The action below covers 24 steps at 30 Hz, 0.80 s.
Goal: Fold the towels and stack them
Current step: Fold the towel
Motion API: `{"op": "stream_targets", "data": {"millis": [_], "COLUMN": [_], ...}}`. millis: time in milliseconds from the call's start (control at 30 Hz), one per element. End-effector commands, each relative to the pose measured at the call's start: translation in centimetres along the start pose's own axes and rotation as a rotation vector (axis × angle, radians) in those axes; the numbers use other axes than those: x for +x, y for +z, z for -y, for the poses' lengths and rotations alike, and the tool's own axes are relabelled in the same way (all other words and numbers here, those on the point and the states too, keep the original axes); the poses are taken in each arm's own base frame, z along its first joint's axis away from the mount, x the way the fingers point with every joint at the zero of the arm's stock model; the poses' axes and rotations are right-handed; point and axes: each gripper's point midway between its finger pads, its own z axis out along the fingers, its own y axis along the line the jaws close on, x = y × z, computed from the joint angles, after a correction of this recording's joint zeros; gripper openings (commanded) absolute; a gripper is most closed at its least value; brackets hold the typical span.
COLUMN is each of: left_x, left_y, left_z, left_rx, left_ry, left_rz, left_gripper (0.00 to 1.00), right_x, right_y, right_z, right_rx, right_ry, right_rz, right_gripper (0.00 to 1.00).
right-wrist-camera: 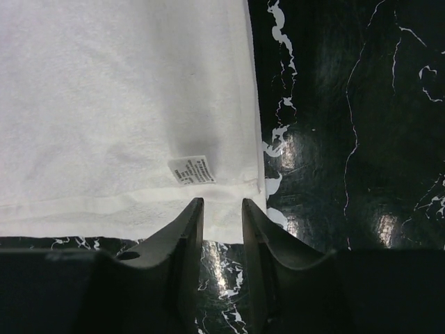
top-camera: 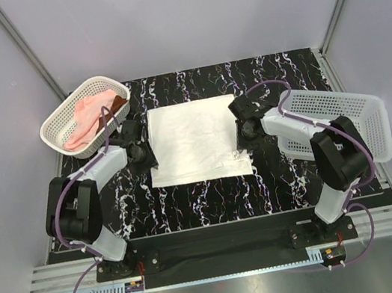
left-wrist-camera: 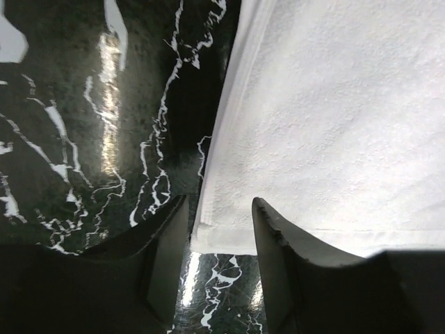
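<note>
White towel [top-camera: 196,140] observed spread flat and unfolded on the black marbled table [top-camera: 281,71], roughly centred, its edges lying near square to the table's. A terry pile is noted over its surface, and a flatter hem band is seen running along the near edge. A small white printed label [right-wrist-camera: 191,170] is recorded lying face up near the near right corner, just inside the hem. Pink towel [top-camera: 86,119] found crumpled and unfolded in the white slatted basket [top-camera: 97,81] at the table's far left, filling most of its inside.
</note>
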Motion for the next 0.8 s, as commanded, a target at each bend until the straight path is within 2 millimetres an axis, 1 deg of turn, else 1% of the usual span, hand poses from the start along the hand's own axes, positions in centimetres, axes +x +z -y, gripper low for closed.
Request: {"op": "stream_targets", "data": {"millis": [0,33,67,200,333,400,700,767], "left_x": [1.7,2.2,2.3,2.3,2.5,2.5,2.9,3.1], "left_y": [1.4,1.7,1.9,2.0,2.0,2.1,2.1,2.2], "left_z": [1.0,0.9,1.0,0.6,0.3,0.0,-0.3,-0.4], "left_rx": [0.072,0.071,0.076,0.058,0.040,0.029,0.017,0.013], "left_ry": [-0.019,-0.023,-0.027,-0.034,-0.036,-0.038,-0.049,-0.049], "left_rz": [-0.052,-0.063,-0.065,-0.055,-0.053,-0.053,-0.061,-0.067], "left_gripper": [0.44,0.43,0.43,0.43,0.41,0.40,0.34,0.32], "right_x": [-0.6,-0.8,-0.4,-0.1,0.0,-0.2,1.2,1.4], "right_y": [1.6,1.8,2.6,3.6,3.6,3.4,4.1,4.2], "right_z": [-0.1,-0.3,0.0,0.9,1.6,1.5,1.6,1.7], "right_rx": [0.028,0.025,0.043,0.094,0.124,0.119,0.094,0.093], "right_ry": [0.022,0.021,0.015,0.014,0.010,0.013,0.017,0.019], "right_rz": [0.037,0.036,0.018,0.009,0.021,0.028,-0.005,-0.003], "right_gripper": [0.36,0.36,0.36,0.36,0.36,0.36,0.36,0.33]}}
